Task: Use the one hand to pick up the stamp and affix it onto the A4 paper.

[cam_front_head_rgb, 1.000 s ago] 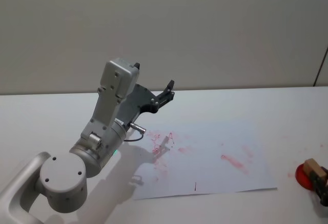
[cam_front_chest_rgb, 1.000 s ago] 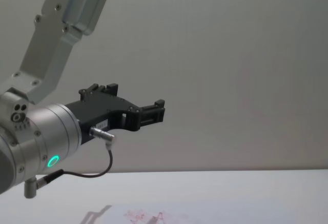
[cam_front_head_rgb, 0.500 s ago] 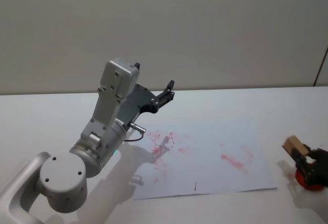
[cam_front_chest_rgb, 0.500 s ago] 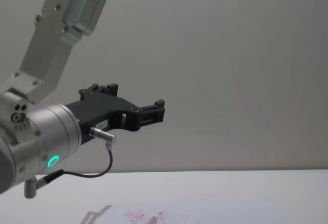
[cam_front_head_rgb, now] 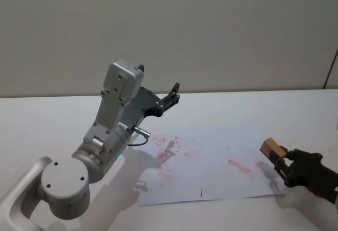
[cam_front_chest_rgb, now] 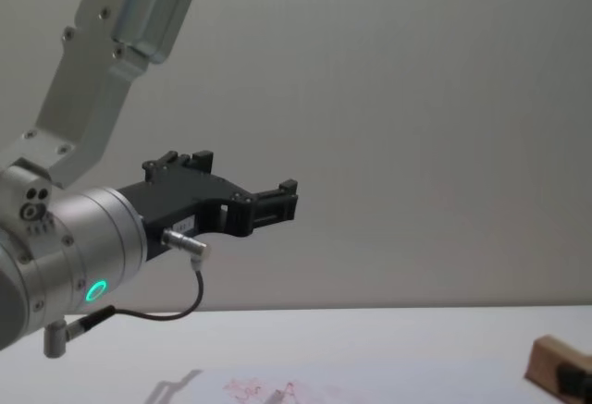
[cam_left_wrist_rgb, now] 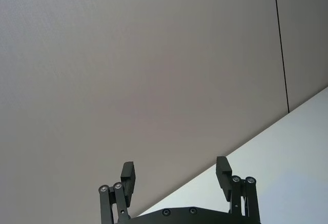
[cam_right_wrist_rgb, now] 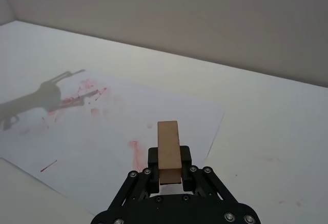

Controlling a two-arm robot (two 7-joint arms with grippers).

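The right tool [cam_front_head_rgb: 281,158] is clamped on the stamp [cam_front_head_rgb: 271,147]. Within the last second it has lifted the stamp from the right edge of the worktop [cam_front_head_rgb: 53,120] and carried it leftward. The stamp now hangs tilted at the right edge of the paper [cam_front_head_rgb: 211,154], seemingly clear of the sheet. The pick looks done; what remains, I judge, is lowering it and pressing it onto a bare patch. The left tool [cam_front_head_rgb: 172,94] stays parked high near the sheet's far left corner, fingers wide apart.

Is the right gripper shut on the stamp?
Shut: the right gripper clamps the stamp between its fingers; the left gripper idles raised, open.
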